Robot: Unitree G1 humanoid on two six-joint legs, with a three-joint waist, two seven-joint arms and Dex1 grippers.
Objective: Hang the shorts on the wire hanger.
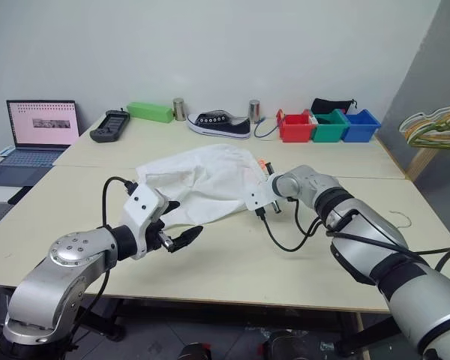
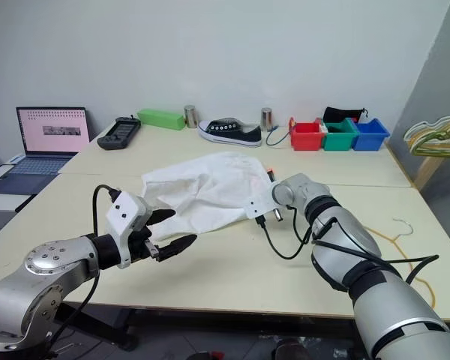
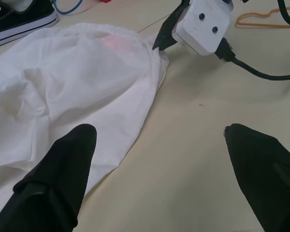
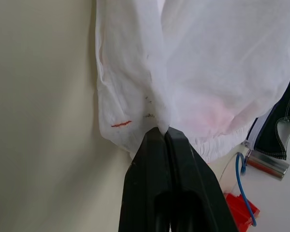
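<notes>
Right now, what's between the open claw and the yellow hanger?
In the right eye view, bare tabletop and the right arm's black cable lie between the left gripper and the wire hanger.

my arms: silver-grey metal shells with black joint bands. left gripper: two black tapered fingers, white camera block behind them, small dark screws on it. right gripper: same black fingers. black cables loop behind each wrist.
</notes>
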